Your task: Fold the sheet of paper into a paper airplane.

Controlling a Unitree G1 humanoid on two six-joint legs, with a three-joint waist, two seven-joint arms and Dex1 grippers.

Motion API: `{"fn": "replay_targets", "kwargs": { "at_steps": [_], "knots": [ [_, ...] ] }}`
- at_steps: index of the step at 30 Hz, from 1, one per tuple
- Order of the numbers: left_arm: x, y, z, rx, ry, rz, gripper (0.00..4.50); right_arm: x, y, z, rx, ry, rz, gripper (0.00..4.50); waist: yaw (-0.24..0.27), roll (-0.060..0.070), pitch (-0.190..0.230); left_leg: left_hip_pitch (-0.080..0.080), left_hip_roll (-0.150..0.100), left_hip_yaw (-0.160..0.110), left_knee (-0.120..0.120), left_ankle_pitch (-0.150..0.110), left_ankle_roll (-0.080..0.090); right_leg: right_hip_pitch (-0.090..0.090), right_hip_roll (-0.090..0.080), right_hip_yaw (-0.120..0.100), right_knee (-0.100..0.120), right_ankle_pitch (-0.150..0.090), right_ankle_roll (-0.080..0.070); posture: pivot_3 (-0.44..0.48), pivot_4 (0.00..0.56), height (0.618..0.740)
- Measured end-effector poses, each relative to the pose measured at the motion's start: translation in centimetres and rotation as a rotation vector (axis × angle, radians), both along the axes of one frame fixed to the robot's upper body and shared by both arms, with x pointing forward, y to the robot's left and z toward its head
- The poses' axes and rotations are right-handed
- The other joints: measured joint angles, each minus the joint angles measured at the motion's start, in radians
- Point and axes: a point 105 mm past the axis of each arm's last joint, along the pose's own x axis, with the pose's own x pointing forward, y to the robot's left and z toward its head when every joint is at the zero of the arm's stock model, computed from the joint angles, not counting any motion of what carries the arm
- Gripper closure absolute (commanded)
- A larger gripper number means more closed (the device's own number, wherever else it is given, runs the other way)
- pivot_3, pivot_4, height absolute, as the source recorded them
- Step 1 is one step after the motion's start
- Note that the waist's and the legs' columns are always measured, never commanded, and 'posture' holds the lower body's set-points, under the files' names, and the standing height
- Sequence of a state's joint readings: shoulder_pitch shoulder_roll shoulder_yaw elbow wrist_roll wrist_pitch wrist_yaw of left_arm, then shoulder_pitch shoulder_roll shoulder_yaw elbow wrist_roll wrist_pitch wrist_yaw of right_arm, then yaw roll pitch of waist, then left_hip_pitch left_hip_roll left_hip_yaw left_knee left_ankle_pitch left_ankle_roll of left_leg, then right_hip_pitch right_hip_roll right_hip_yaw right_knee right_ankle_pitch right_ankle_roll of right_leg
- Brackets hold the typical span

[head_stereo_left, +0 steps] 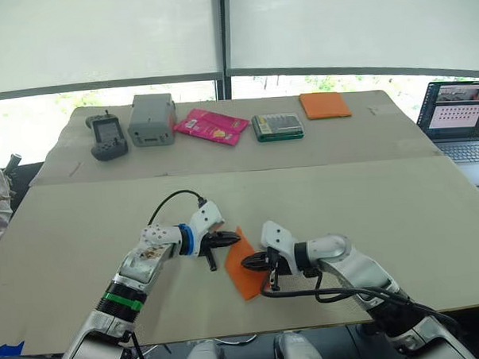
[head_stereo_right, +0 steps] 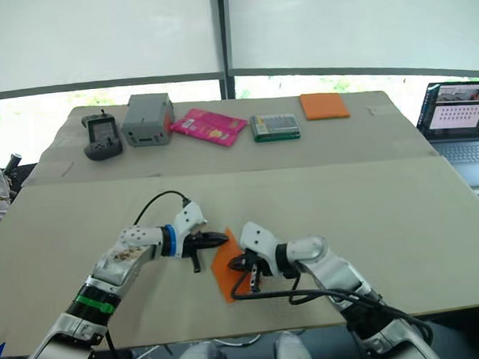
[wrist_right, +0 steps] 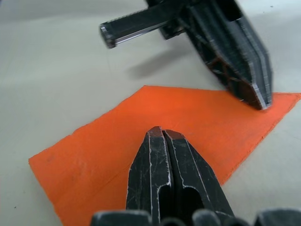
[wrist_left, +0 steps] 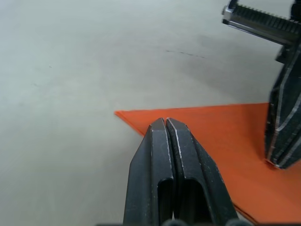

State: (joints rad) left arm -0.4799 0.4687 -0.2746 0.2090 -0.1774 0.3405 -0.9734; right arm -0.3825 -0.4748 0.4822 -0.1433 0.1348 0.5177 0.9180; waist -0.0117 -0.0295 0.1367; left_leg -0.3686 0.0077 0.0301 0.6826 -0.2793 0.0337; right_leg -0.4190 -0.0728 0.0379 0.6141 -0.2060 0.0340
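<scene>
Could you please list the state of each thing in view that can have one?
sheet of paper: lying flat on the table, partly folded, both grippers over it.
left gripper: shut, tip over the paper's edge.
right gripper: shut, tip over the paper.
laptop: lid open, screen lit.
pink packet: lying flat.
orange pad: lying flat at the far edge.

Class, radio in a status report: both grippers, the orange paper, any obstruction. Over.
Left gripper shut, tip pressing the thin bright-orange sheet of paper. Right gripper shut, tip over the sheet. Sheet flat on table, wedge-shaped. Nothing in the way.
</scene>
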Motion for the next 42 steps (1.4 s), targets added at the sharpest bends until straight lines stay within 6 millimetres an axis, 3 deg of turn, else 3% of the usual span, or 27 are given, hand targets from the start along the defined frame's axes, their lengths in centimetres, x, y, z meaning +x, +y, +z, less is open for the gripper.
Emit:
{"fn": "replay_targets", "kwargs": {
  "at_steps": [6,13,26,32,42],
  "knots": [
    [1.1,-0.1,0.0,0.007,-0.039,0.002,4.43,-0.1,0.0,-0.1,-0.016,0.02,-0.021,4.5,0.0,0.0,-0.002,0.0,0.0,0.0,0.0,0.0,0.0,0.0,0.0,0.0,0.0,0.0,0.0,0.0,0.15,0.74],
    [1.0,-0.4,-0.5,0.005,-0.072,-0.025,4.43,-0.1,-0.1,-0.2,-0.016,0.021,-0.032,4.5,0.0,-0.001,-0.006,0.001,0.001,0.0,0.0,0.0,0.0,0.002,-0.001,0.0,0.0,0.0,0.0,0.0,0.15,0.74],
    [-4.6,1.9,-1.7,0.033,-0.033,-0.173,4.43,0.1,0.2,-0.2,-0.025,0.02,-0.021,4.5,-0.001,-0.001,-0.013,0.003,0.004,0.001,-0.002,0.0,0.0,0.002,0.0,0.0,-0.001,-0.001,-0.001,0.0,0.15,0.74],
    [-6.8,3.6,-2.3,0.05,0.038,-0.189,4.43,0.3,0.3,-0.4,-0.027,0.034,-0.017,4.5,-0.002,0.0,-0.013,0.016,0.005,0.001,-0.007,-0.001,0.0,0.014,-0.001,-0.001,-0.003,-0.01,-0.001,0.0,0.15,0.74],
    [-7.6,3.5,-1.7,-0.024,0.126,-0.182,4.43,0.4,-0.4,0.1,-0.004,0.032,-0.038,4.5,0.002,0.002,-0.008,0.013,0.005,0.001,-0.007,-0.001,0.0,0.012,-0.003,-0.002,-0.003,-0.01,0.001,0.0,0.15,0.74]
  ]
}}
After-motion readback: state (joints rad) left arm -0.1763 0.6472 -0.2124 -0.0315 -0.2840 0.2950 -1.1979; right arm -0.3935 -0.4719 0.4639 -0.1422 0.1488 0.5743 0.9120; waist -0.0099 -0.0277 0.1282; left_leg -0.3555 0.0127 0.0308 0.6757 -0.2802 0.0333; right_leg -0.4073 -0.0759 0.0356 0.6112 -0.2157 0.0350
